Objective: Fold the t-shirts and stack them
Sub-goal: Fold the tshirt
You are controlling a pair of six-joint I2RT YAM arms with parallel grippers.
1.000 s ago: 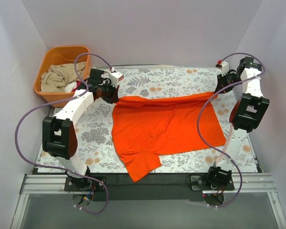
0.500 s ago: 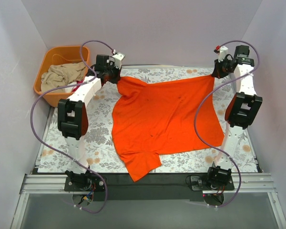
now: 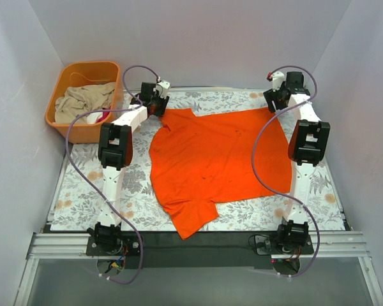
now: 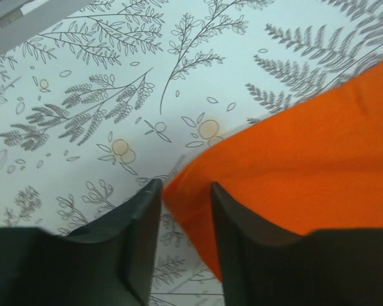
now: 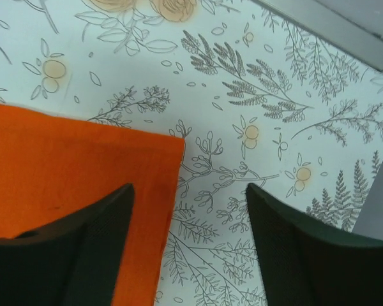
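Observation:
A bright orange-red t-shirt (image 3: 217,159) lies spread on the floral tablecloth (image 3: 134,175), one sleeve pointing to the near edge. My left gripper (image 3: 161,107) is at its far left corner. In the left wrist view the jaws (image 4: 185,183) stand apart, with the shirt's corner (image 4: 306,146) loose between them and tablecloth showing beside it. My right gripper (image 3: 272,104) is at the far right corner. In the right wrist view it (image 5: 189,186) is wide open, and the shirt's corner (image 5: 64,159) lies flat on the table under one finger.
An orange plastic tub (image 3: 76,132) stands off the table's far left corner, with beige cloth (image 3: 83,102) heaped inside. Pale walls close in the back and both sides. A black bar (image 3: 198,245) runs along the near edge between the arm bases.
Both arms carried the shirt's far edge toward the back of the table, spreading it flat. Both grippers, shut on the corners before, have opened and let the cloth go.

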